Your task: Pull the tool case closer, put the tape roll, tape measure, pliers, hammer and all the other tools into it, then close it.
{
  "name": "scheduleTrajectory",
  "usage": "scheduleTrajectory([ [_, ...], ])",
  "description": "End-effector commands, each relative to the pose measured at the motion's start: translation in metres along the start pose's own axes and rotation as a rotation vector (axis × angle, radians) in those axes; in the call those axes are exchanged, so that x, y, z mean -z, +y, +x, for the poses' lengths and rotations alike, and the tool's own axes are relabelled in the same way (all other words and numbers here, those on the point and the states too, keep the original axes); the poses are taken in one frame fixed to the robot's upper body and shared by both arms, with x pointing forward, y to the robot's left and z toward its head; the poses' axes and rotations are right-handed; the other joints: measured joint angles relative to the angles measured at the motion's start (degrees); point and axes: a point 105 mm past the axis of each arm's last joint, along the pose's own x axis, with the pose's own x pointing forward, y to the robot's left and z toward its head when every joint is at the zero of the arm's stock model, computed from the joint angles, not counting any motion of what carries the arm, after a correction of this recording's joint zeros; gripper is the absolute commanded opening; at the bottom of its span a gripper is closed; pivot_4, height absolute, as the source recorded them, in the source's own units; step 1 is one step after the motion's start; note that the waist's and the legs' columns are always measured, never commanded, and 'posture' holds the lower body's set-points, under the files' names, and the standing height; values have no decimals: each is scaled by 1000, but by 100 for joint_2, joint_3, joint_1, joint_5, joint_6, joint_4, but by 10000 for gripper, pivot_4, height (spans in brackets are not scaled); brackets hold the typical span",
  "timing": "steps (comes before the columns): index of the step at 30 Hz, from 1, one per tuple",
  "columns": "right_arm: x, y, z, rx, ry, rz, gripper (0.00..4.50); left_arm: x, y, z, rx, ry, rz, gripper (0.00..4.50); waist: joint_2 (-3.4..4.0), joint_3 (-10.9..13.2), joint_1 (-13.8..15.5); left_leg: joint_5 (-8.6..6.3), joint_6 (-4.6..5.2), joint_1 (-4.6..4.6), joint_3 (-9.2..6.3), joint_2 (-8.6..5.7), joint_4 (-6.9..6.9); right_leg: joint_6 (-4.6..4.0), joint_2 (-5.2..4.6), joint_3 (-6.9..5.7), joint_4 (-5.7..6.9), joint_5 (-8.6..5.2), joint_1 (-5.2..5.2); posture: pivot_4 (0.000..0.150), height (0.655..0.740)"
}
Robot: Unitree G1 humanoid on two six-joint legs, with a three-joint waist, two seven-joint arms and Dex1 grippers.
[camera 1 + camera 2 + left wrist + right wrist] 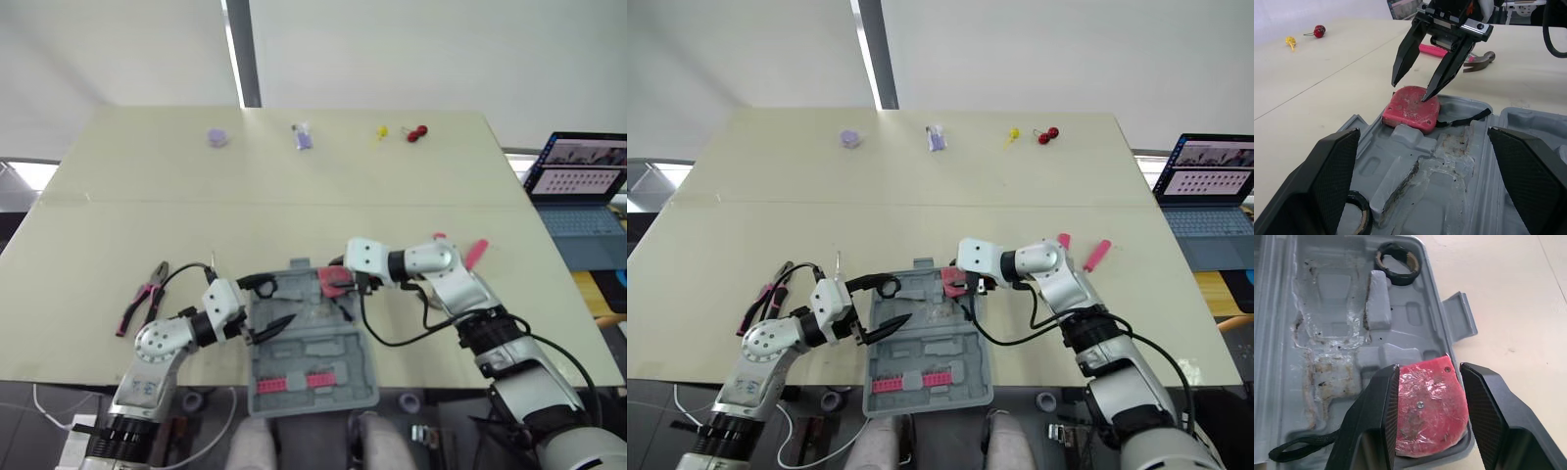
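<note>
The grey tool case [338,352] lies open at the table's near edge. A red tape measure [1431,411] sits in its far right corner. My right gripper [343,289] hovers partly open just above it, fingertips [1425,97] at its top face. A black tape roll [1397,259] rests in the far left corner of the case. Over the case's left side my left gripper [282,301] is open and holds nothing. Pink-handled pliers [142,294] lie on the table left of the case. The hammer [1481,58] lies behind my right arm, its pink handle [475,253] sticking out.
A red strip of bits [294,382] sits in the case's near half. Small purple [217,137], yellow [381,130] and red [418,132] items lie along the table's far edge. A laptop [588,186] stands beyond the right edge.
</note>
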Motion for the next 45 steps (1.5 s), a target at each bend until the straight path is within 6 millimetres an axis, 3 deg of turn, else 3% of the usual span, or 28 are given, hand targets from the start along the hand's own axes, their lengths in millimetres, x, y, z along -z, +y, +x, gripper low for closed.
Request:
scheduleTrajectory([
  [1,2,-2,0,33,-47,39,21109,-6,0,2,2,-20,23,45000,0,0,0,0,0,0,0,0,0,0,0,0,0,0,0,1500,7400],
  [18,54,23,11,-6,52,270,21109,-4,0,1,-3,-11,21,45000,-9,-7,2,1,1,11,-1,0,5,0,-1,2,8,0,9,1500,7400],
  [30,93,66,19,-66,110,485,21109,-2,0,0,8,-2,15,45000,-10,-126,15,1,3,20,-5,0,0,-3,-4,0,4,-1,20,1500,7400],
  [38,93,70,22,-68,85,521,21109,-1,-2,-1,19,5,24,45000,-19,-175,16,-13,-7,64,-6,0,-15,-9,-4,-2,-16,-5,65,1500,7400],
  [41,85,63,22,-60,39,517,21109,-1,-2,-1,20,7,25,45000,-18,-175,15,-41,-35,105,-5,3,-24,-29,-4,-5,-31,-19,94,1500,7400],
  [42,79,58,21,-54,11,511,21109,-1,-2,-1,15,4,17,45000,-18,-175,15,-42,-36,105,-4,3,-24,-88,-6,-5,-30,-53,100,1500,7400],
  [45,59,38,14,-16,-89,489,21109,-5,2,-3,-11,-13,-9,45000,-17,-174,17,-44,-36,104,-4,2,-22,-93,-8,-5,-20,-61,103,1500,7400],
])
